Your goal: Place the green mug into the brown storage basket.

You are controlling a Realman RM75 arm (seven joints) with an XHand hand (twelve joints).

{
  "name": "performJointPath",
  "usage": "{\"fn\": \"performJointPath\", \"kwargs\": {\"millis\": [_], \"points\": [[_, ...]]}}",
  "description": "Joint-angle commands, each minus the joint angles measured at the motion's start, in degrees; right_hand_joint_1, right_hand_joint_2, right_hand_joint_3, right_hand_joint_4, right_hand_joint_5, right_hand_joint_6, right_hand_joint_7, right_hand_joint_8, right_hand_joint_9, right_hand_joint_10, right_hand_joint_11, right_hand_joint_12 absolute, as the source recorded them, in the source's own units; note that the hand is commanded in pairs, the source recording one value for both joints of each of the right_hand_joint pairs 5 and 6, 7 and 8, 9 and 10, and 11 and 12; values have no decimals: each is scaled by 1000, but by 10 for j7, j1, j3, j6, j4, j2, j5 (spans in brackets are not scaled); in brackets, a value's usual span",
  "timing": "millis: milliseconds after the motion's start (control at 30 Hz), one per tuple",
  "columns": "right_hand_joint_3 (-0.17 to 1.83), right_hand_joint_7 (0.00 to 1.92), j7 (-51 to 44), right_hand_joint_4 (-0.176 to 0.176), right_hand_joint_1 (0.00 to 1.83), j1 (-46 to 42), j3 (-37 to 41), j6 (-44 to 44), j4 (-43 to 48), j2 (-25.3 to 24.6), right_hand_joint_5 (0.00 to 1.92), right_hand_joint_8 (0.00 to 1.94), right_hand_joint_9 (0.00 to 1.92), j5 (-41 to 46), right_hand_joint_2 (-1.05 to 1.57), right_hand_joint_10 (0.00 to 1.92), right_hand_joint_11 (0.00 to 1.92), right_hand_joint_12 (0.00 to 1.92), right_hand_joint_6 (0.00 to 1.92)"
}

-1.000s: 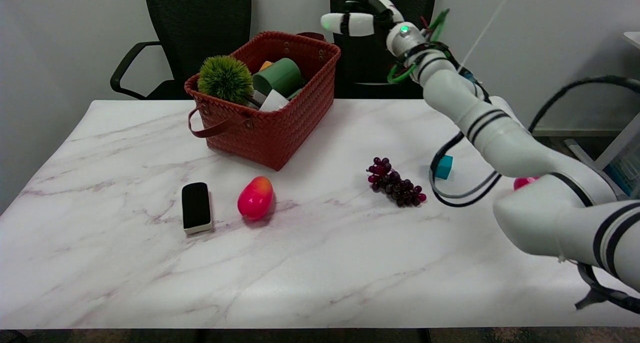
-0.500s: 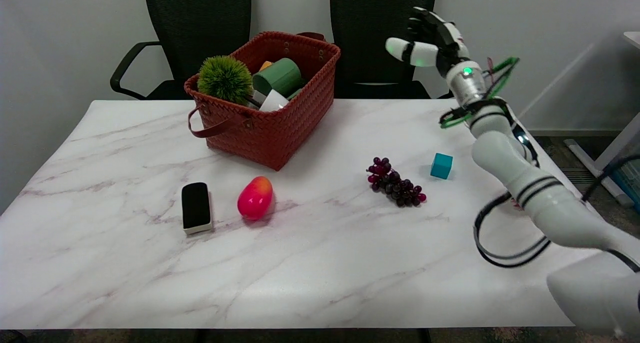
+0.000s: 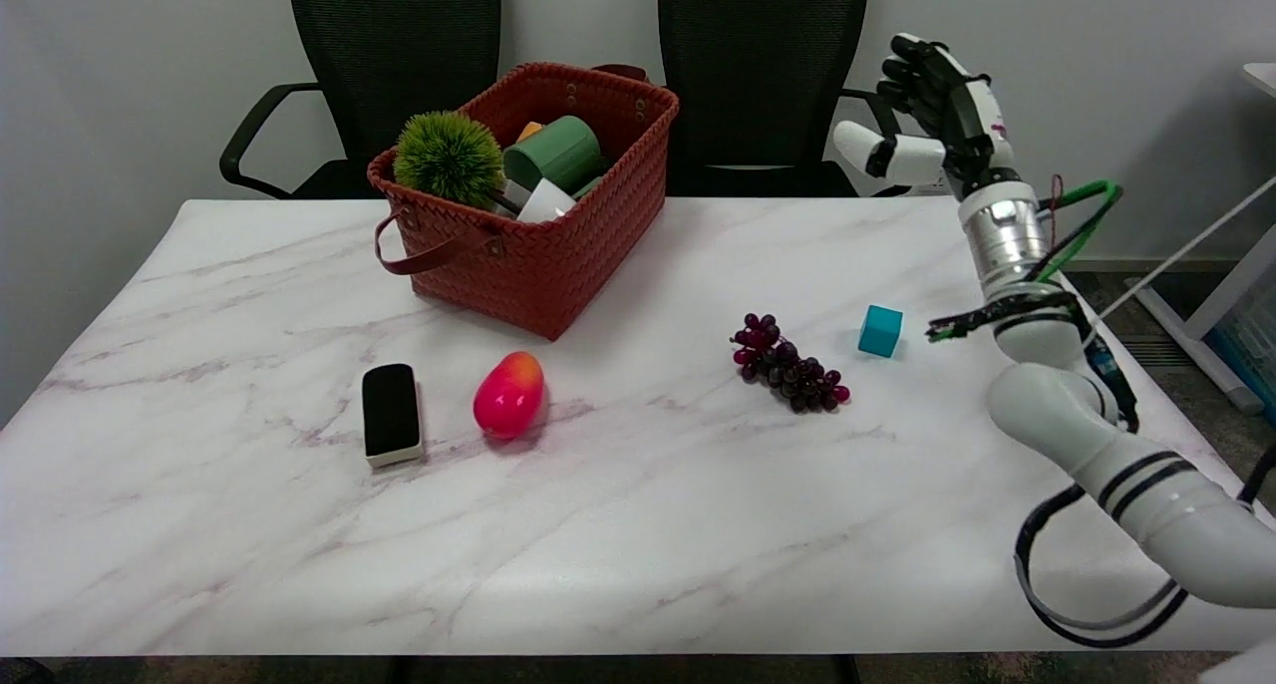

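While green mug (image 3: pixel 554 152) lies inside basket (image 3: pixel 558 265), right hand (image 3: pixel 932 116) hovers empty, fingers (image 3: pixel 859 143) apart.

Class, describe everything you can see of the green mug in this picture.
The green mug is a matte, dark green cylinder lying tilted on its side inside the brown storage basket, its side wall facing the camera. No handle shows. It rests among other contents, beside a spiky green ball and above a white object. Nothing grips it.
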Motion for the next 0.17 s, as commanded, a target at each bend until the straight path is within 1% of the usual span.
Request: {"fn": "performJointPath", "kwargs": {"millis": [33,167], "points": [[941,419,112,0,1159,-132,16,171,-3,44,308,419,483,-87,143,483,405,405,308],[937,423,123,0,1157,-135,10,184,-14,43,309,423,486,-87,141,486,408,408,309]]}}
